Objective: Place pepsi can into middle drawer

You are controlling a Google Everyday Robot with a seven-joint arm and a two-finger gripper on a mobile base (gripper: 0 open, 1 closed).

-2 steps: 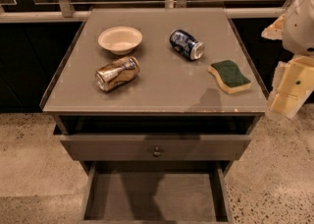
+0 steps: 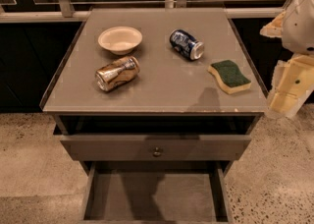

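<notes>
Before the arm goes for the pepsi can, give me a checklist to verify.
1. The pepsi can lies on its side on the cabinet top, nothing touching it: ok.
2. The middle drawer pulled out, floor bare: ok.
3. The pincer over the can: not ok, hangs beyond the cabinet's right edge.
4. The sponge between pincer and can, path clear: ok.
5. The gold can and bowl apart from the pepsi can: ok.

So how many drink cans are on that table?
2, both on their sides: the pepsi can back right of centre, the gold-brown can front left near the bowl. None looks hidden. The gripper hangs right of the table.
</notes>
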